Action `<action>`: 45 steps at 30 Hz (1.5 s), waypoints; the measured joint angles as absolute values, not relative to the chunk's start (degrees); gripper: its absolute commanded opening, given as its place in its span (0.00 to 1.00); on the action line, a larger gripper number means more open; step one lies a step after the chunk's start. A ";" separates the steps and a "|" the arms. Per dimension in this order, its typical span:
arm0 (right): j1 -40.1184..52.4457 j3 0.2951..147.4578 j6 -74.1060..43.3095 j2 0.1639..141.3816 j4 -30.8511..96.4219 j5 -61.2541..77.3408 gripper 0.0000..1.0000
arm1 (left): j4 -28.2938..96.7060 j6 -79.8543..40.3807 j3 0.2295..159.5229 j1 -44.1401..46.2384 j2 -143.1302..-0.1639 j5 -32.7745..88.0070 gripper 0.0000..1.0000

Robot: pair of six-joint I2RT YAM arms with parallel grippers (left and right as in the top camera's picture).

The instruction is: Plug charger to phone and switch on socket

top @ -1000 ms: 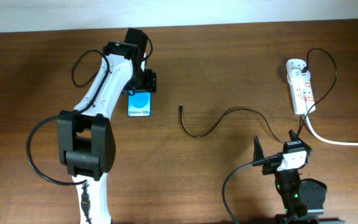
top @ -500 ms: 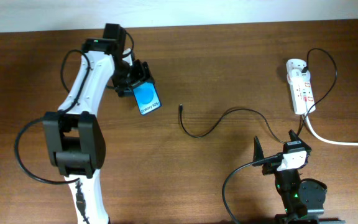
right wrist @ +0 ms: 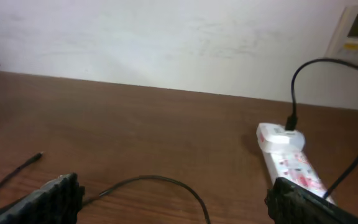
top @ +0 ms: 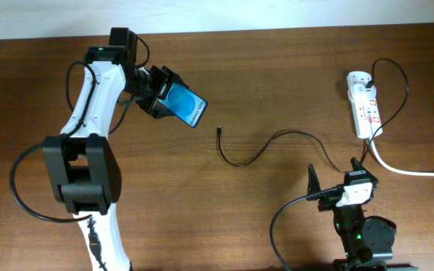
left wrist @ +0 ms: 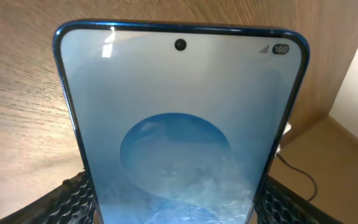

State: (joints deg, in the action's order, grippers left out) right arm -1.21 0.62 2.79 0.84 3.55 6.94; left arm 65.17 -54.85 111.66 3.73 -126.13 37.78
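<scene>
Above the table (top: 277, 60), the phone (top: 187, 108) sits between the fingers of the left gripper (top: 164, 96), at ten o'clock from centre. The charger (top: 277, 134) lies at the phone's four o'clock, its tip (top: 218, 129) apart from the phone. It runs toward three o'clock to the socket (top: 364, 105), passing the right gripper (top: 334, 174) at five o'clock.

**Surfaces and finishes on the bench**

Bench (top: 277, 83): brown wood, grain plainly visible, low satin sheen.
Phone (left wrist: 179, 143): glossy glass face with bright reflections near its top edge. Frame is dark, smooth and slightly shiny.
Charger (top: 288, 132): thin black lead, matt, rubbery-looking sheath.
Socket (top: 364, 105): hard white plastic, smooth, with a gloss highlight on its end.
White cord (top: 405, 170): thick, smooth plastic sheath.
Left arm (top: 96, 90): smooth white plastic shell, matt black joints.
Left pincer (top: 160, 94): pads (left wrist: 61, 202) are black with a rough diamond texture, rubber-like.
Right pincer (top: 334, 173): pads (right wrist: 48, 199) have the same coarse black texture.
Wall (right wrist: 166, 37): matt white, faintly mottled.
</scene>
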 measured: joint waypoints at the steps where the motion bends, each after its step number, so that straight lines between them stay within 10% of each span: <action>1: -1.21 0.62 0.93 0.84 3.60 6.94 0.98 | 65.17 -55.40 111.66 3.73 -126.13 37.82 0.00; 17: -1.21 31.38 -10.87 28.10 23.73 19.11 0.99 | 66.39 -56.66 111.72 3.73 -126.13 40.36 0.00; 24: -1.21 57.28 -11.40 48.12 46.17 21.58 0.98 | 66.72 -56.77 112.01 3.73 -126.13 54.70 0.00; 37: -1.21 60.34 -11.73 65.12 45.30 27.81 0.98 | 66.85 -59.86 112.03 3.73 -126.13 79.40 0.00; 45: 0.03 60.34 -22.68 66.89 37.69 31.75 0.96 | 67.11 -69.58 112.07 8.62 -126.13 56.69 0.00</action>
